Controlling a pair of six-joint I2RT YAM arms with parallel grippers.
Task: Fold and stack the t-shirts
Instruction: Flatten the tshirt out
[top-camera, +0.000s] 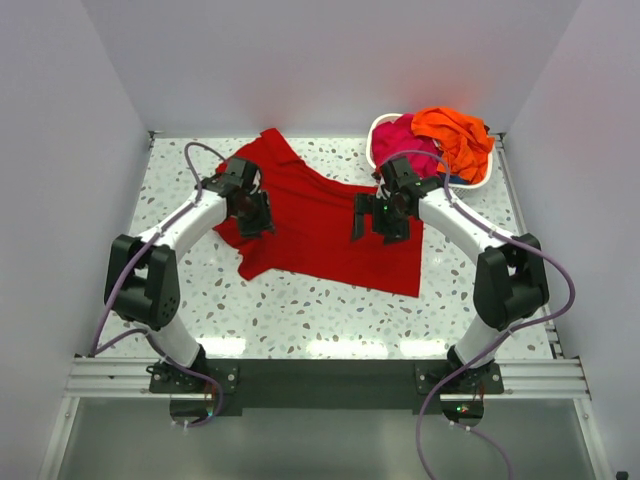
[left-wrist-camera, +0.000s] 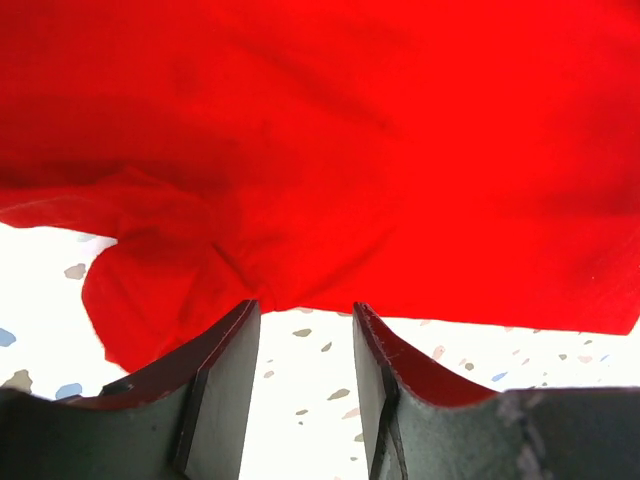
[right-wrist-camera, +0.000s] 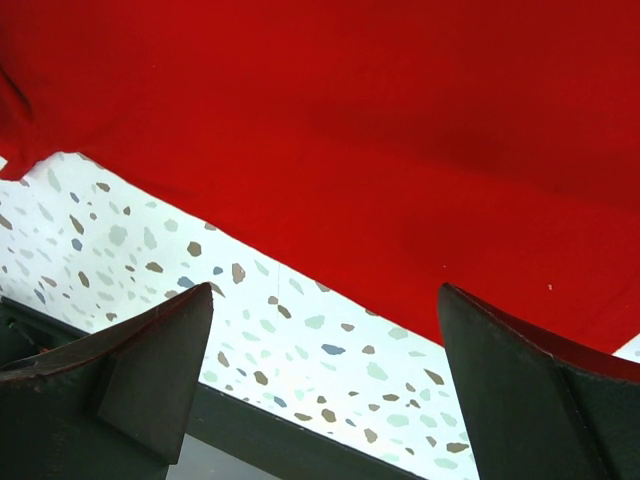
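Note:
A deep red t-shirt (top-camera: 320, 215) lies spread and rumpled on the speckled table. It fills the top of the left wrist view (left-wrist-camera: 350, 150) and the right wrist view (right-wrist-camera: 400, 120). My left gripper (top-camera: 255, 213) hovers over the shirt's left part. Its jaws stand partly open and empty (left-wrist-camera: 305, 305), with the tips at the shirt's hem. My right gripper (top-camera: 380, 218) hovers over the shirt's right part, wide open and empty (right-wrist-camera: 325, 290). A magenta-pink t-shirt (top-camera: 405, 135) and a bright orange t-shirt (top-camera: 455, 135) lie bunched in the basket.
The white slatted basket (top-camera: 372, 140) stands at the back right corner of the table, just behind my right arm. Bare speckled tabletop (top-camera: 330, 310) lies between the red shirt and the arm bases. White walls close in the table on three sides.

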